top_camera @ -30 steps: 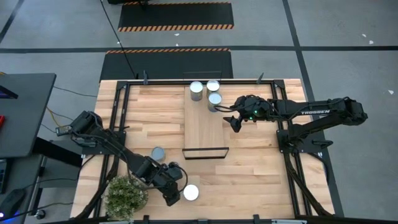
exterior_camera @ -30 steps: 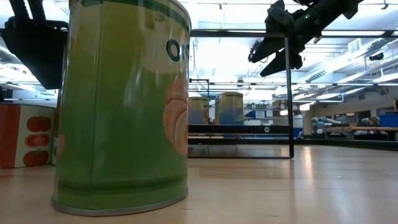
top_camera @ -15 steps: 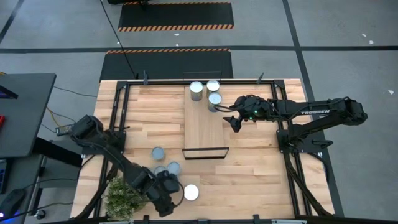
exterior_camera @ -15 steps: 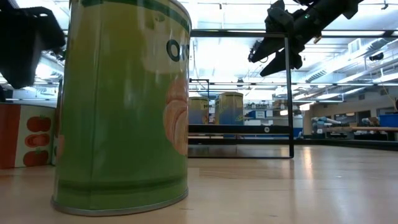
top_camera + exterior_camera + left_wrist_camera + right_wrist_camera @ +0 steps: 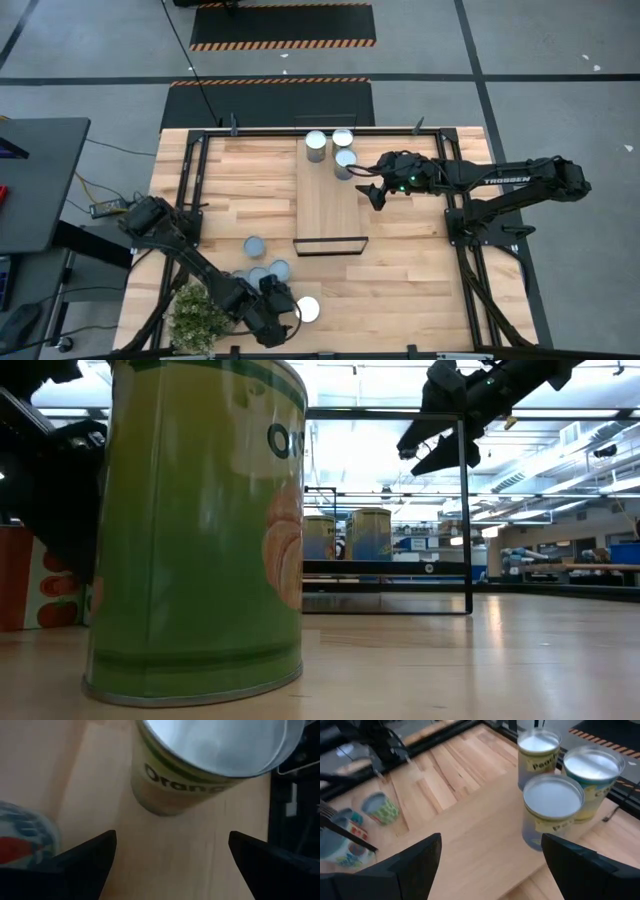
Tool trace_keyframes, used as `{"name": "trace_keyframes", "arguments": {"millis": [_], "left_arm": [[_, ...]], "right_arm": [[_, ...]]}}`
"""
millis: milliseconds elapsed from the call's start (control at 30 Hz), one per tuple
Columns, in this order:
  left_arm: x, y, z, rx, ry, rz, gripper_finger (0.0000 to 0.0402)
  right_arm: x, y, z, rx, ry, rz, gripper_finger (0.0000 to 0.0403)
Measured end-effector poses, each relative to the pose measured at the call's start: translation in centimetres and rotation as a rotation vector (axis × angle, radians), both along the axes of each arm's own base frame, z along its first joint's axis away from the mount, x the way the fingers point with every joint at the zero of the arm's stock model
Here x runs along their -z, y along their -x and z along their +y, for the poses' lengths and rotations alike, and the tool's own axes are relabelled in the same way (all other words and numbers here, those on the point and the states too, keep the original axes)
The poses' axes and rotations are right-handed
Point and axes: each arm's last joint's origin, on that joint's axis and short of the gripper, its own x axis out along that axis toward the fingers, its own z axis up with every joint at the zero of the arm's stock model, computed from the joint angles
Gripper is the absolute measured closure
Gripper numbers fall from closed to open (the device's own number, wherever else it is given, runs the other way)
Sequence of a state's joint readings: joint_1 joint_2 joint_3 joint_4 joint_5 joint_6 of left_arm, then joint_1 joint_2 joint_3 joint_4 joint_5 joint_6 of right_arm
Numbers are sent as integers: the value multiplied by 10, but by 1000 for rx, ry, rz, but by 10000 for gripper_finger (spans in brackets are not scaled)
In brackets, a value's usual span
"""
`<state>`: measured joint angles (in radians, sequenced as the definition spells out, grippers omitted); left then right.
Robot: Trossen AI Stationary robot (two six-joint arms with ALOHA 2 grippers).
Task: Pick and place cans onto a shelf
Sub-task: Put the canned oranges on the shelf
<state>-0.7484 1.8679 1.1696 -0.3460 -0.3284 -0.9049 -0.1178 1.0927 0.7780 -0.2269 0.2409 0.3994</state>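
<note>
Left gripper [image 5: 283, 318] jaws wide, green can [image 5: 307, 309] just ahead, untouched; right gripper [image 5: 374, 193] jaws wide beside shelf [image 5: 328, 205] cans [image 5: 345, 163].

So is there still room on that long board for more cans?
Yes. The shelf is bare from the three cans at its far end down to its black frame. It is crowded near the plant, where the other cans cluster by the left gripper.
</note>
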Motion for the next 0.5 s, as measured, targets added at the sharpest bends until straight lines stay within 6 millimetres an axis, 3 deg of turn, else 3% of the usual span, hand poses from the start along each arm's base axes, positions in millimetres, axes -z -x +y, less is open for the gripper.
{"name": "trace_keyframes", "arguments": {"millis": [500], "left_arm": [[3, -11, -5, -13, -33, -137, 10]], "right_arm": [[-1, -1, 0, 45, -106, -56, 53]]}}
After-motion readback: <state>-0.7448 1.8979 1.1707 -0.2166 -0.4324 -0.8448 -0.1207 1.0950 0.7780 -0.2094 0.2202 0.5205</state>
